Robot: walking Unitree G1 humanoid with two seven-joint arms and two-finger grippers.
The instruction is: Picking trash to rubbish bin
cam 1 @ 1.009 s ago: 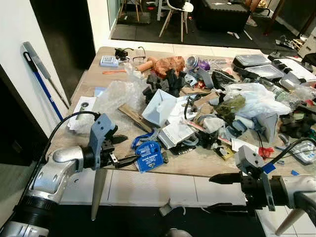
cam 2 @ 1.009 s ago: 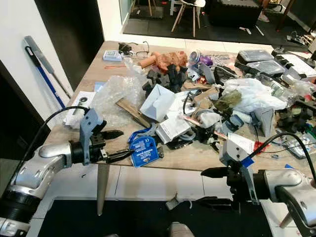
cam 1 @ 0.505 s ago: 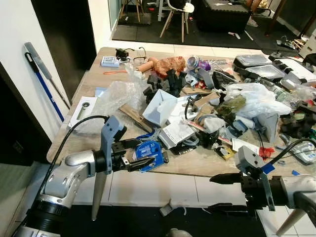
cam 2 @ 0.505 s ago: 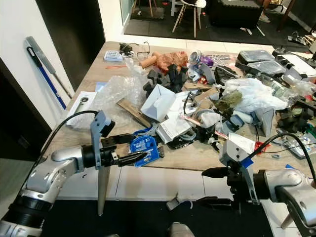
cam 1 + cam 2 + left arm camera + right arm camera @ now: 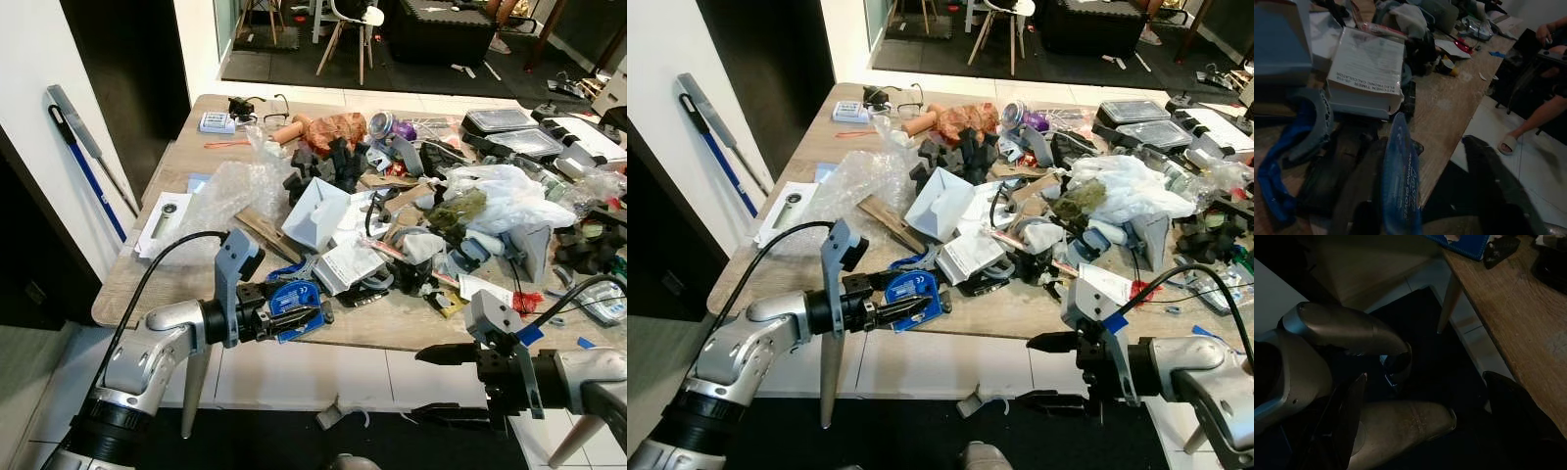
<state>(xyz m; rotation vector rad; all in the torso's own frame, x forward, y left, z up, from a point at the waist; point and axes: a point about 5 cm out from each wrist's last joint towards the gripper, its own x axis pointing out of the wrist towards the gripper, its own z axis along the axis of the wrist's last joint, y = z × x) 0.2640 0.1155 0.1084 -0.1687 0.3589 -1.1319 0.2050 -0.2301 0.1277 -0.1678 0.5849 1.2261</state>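
— Blue, flat and plastic-wrapped: is that packet (image 5: 297, 305) the thing the left hand (image 5: 296, 313) is on?

— Yes. It lies at the front edge of the wooden desk (image 5: 411, 325), just before a white box with black print (image 5: 351, 264). The left wrist view shows the blue packet (image 5: 1399, 181) edge-on between the two black fingers (image 5: 1498, 191), which stand apart on either side of it, not pressed on it.

— And the other hand?

— The right hand (image 5: 441, 354) is just in front of the desk's front edge, well to the right, over the pale tiled floor (image 5: 304, 377). Its wrist view shows both fingers (image 5: 1520, 411) spread wide with nothing between them.

— What else is on the desk?

— A crumpled clear plastic sheet (image 5: 235, 191) beside the left arm, a white folded-paper pyramid (image 5: 315, 213), black foam pieces (image 5: 333, 162), and a white plastic bag (image 5: 505, 196) further right.
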